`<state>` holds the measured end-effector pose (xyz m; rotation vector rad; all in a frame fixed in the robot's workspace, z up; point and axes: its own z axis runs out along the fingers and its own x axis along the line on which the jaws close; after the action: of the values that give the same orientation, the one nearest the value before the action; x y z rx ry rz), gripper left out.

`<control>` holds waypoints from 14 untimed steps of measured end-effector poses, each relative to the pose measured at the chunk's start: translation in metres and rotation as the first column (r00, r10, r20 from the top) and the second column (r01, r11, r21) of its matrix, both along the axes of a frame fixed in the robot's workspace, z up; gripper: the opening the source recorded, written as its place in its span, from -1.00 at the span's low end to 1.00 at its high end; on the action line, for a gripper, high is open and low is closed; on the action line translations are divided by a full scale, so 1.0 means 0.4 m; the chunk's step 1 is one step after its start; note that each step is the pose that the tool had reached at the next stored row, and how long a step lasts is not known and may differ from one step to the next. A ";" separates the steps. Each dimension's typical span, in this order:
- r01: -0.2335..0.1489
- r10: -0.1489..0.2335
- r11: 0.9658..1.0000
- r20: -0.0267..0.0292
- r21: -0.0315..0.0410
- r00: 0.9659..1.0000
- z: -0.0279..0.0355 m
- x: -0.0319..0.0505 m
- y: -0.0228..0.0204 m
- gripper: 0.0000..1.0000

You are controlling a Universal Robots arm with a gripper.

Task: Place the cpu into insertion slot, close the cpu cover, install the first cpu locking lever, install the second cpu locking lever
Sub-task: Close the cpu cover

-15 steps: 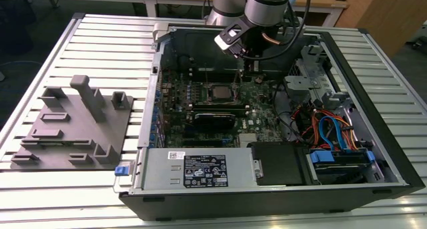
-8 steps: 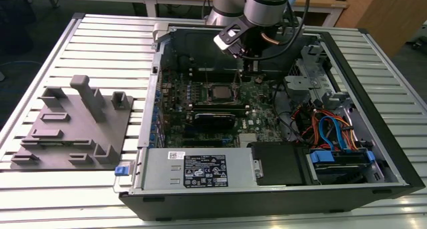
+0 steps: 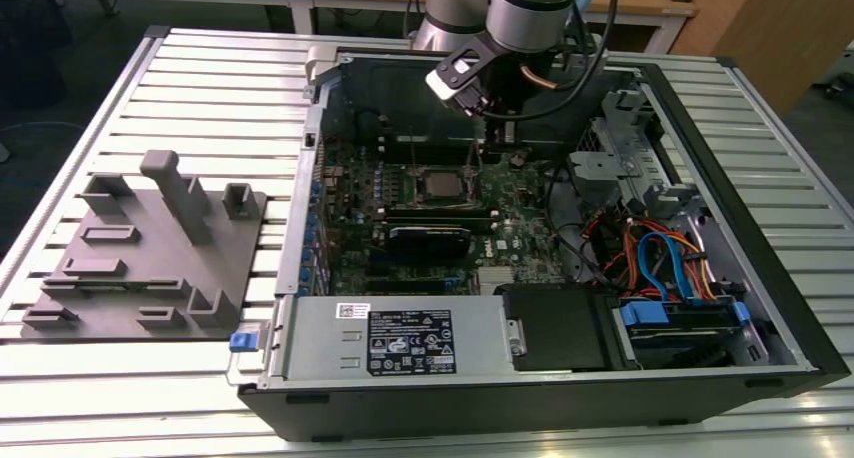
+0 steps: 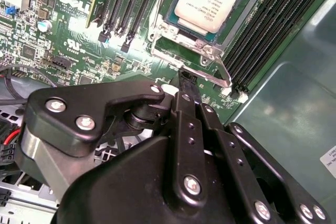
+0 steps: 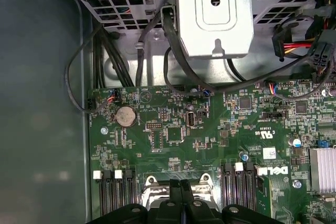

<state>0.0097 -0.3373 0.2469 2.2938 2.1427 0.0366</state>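
The claw has its two black fingers pressed together with nothing between them; in the first wrist view they meet along a thin seam. It hangs inside the open computer case, its tip low over the green motherboard, just beside the insertion slot. I cannot tell whether the tip touches the thin silver lever running along the slot's near edge.

The cpu lies flat in the slot, silver top up. The cpu cover stands raised above it. Long black memory slots flank the socket.

The case lies on its side on the slatted desk. It also holds a grey power supply and orange and blue cables. A grey fixture sits on the desk at the exterior view's left.
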 end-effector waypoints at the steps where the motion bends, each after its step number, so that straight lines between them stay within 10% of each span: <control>1: 0.000 0.000 1.000 0.000 0.000 1.000 0.000 0.000 0.000 -0.80; 14: 0.000 0.000 1.000 0.000 0.000 1.000 -0.001 -0.006 0.000 -0.80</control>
<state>0.0072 -0.3373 0.2464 2.2939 2.1428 0.0366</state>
